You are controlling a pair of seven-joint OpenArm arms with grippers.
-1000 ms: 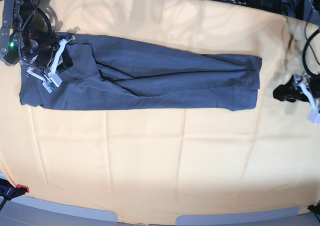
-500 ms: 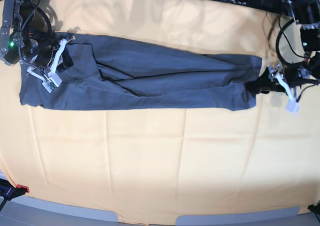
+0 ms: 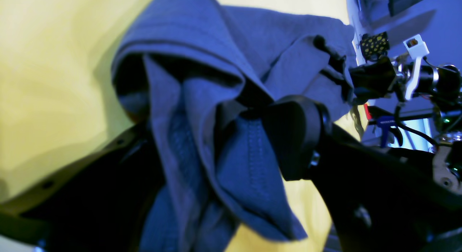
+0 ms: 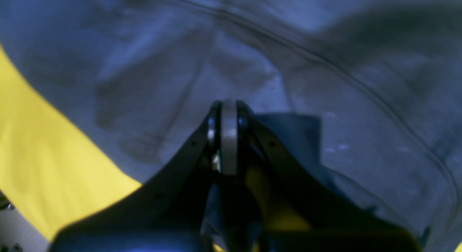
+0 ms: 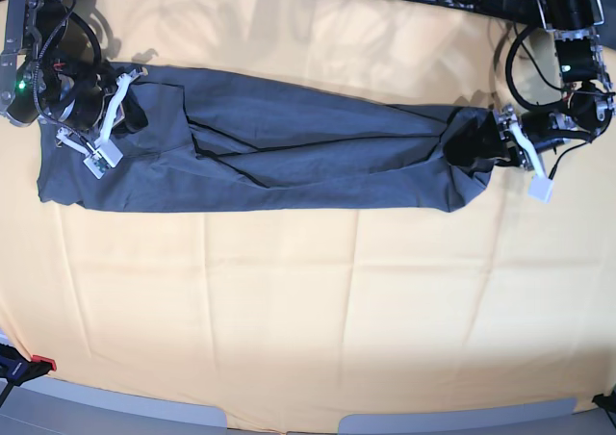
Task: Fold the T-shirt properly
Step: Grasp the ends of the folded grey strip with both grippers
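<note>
Left pincer (image 5: 478,149) reached T-shirt (image 5: 289,146) hem.

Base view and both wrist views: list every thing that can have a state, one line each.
T-shirt: folded into a long band across the tablecloth, bunched at the left claw's end.
Left claw: jaws wide, shirt end bunched between them.
Right claw: shut, over the shirt.
Tablecloth: spread flat, creased.

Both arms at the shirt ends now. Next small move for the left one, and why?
Probably close the left gripper. Its jaws stand wide with the bunched end of the T-shirt between them in the left wrist view, so the cloth isn't pinched yet. The right gripper is already shut at the other end, over the shirt. Lifting before closing would likely drop it.
</note>
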